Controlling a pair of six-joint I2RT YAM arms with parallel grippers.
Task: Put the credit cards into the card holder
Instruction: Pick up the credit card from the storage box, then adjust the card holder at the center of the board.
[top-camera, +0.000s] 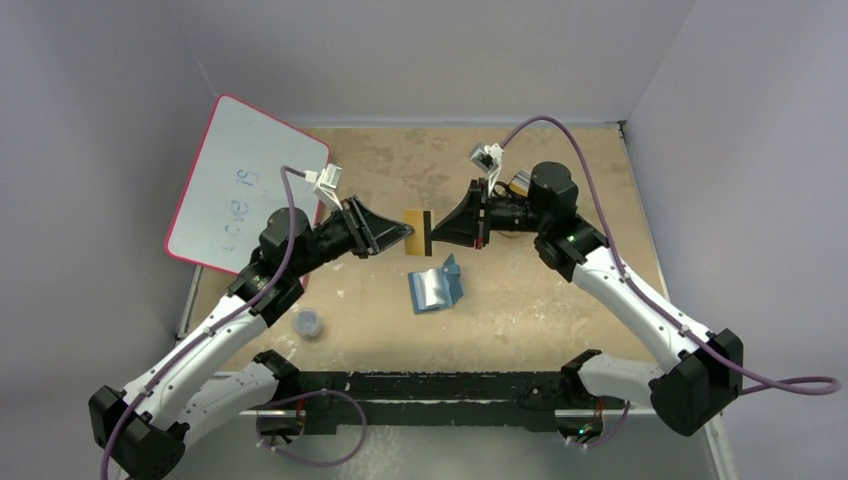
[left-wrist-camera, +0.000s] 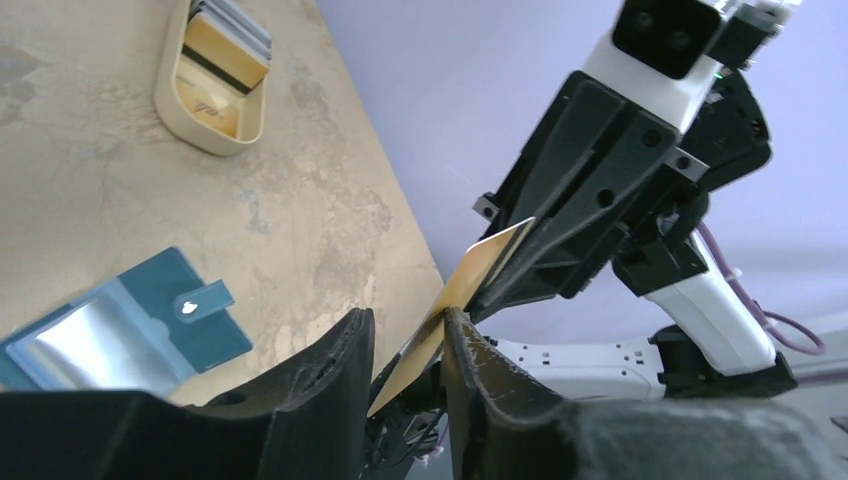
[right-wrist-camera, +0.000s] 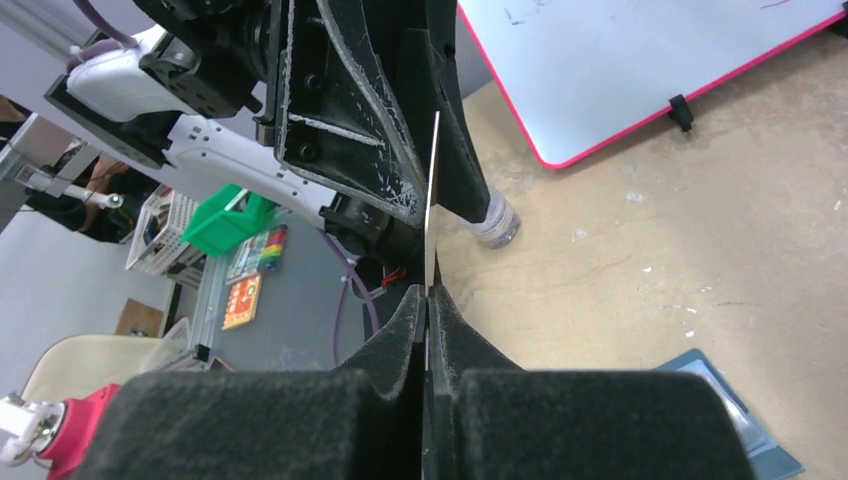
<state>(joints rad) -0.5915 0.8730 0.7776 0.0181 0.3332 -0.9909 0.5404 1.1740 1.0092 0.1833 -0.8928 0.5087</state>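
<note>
Meets both hands in mid-air over the middle of the bench (top-camera: 560, 300), fingertips facing each other. Pinches one orange-yellow credit card (top-camera: 416, 233) in the right hand (right-wrist-camera: 428, 292), fingers pressed together on its dark-stripe end. Carries it clear of the bench, bridging the two hands. Brackets the card's other end with the left hand (left-wrist-camera: 405, 320): fingers apart, card slanting through the gap and touching one finger, not squeezed flat.

Shows the card holder (top-camera: 435, 288) lying open on the bench just on the near side of the hands and below them. Silvery pockets face up, teal flap with a snap tab sticking out to one side. Untouched by either hand.

Shows more credit cards (left-wrist-camera: 228, 45) stacked in a beige oval tray (left-wrist-camera: 200, 135), beyond the card holder in the left wrist view and well apart from it.

Has a pink-rimmed whiteboard (top-camera: 245, 185) at the far left, tilted, with some handwriting on it. Has a small clear jar (top-camera: 308, 322) standing near the left arm, apart from the rest.
</note>
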